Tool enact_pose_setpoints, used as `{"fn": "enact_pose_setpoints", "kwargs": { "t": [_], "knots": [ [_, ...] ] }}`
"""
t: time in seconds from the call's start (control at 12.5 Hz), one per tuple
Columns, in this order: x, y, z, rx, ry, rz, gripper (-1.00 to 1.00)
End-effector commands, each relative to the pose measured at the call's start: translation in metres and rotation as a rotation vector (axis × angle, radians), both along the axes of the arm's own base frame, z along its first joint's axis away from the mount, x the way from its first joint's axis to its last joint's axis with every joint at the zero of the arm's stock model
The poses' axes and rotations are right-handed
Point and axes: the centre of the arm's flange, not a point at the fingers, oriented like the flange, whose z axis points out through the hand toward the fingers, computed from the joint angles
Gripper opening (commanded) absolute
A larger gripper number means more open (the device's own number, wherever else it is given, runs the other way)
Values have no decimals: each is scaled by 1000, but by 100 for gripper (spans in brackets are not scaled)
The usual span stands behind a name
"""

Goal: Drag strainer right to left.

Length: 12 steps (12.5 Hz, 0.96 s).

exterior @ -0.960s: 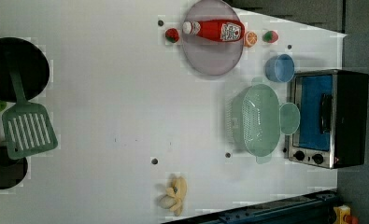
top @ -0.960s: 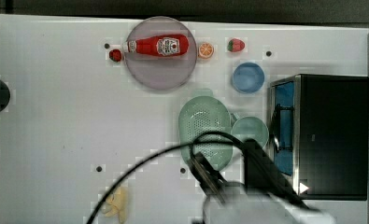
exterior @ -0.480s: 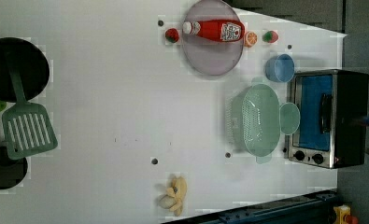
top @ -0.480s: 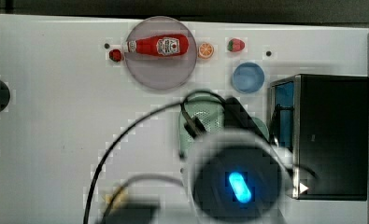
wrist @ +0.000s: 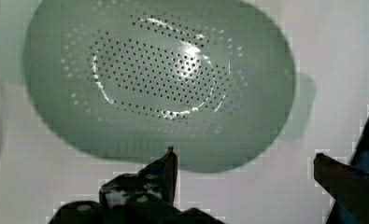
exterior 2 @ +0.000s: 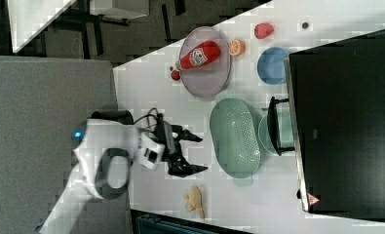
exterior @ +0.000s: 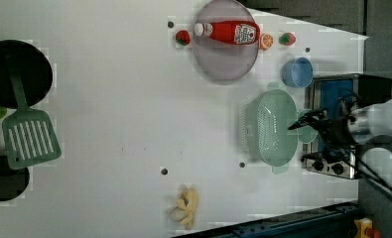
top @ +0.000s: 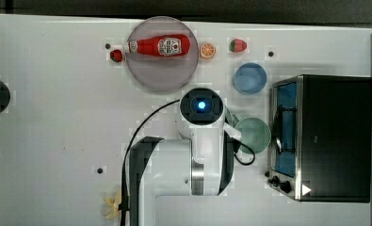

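The strainer [exterior: 270,128] is a pale green oval colander with small holes, resting on the white table [exterior: 109,99] beside a round green mug [exterior: 307,133]. My gripper [exterior 2: 201,153] hangs open above the table with nothing between its fingers. In the right view it appears to the strainer's [exterior 2: 236,139] left, and in the left view the gripper [exterior: 297,142] is over the strainer's right rim. The wrist view looks down on the strainer [wrist: 159,79], which lies just beyond the two spread fingertips [wrist: 169,161]. In the top view my arm [top: 201,141] covers most of the strainer.
A black toaster oven [top: 325,136] stands close to the mug [top: 253,135] at the top view's right. A blue bowl [top: 250,78], a purple plate [top: 162,75] with a ketchup bottle [top: 160,46], small toy fruits, a banana [top: 112,205], a green spatula [exterior: 27,141] and black pans lie around.
My arm has swept up from the top view's lower edge to hang over the strainer. The gripper has stayed open and the strainer has not moved.
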Motion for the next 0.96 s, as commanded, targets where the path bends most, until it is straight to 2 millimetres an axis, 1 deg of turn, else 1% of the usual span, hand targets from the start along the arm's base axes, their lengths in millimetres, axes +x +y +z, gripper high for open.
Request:
{"fn": "enact_pose_setpoints", "kwargs": {
  "t": [0.08, 0.16, 0.48, 0.64, 0.72, 0.8, 0.96],
  "knots": [
    [12, 7, 2, -43, -149, -197, 100],
    [9, 10, -18, -44, -161, -221, 100],
    [-10, 18, -92, -27, -189, -211, 100],
    [-7, 24, -123, -19, -192, -199, 100],
    [-6, 31, -137, -13, -191, -187, 100],
    [-5, 36, -147, -8, -197, -198, 100],
    [-5, 43, -157, -14, -210, -300, 100]
  ]
}}
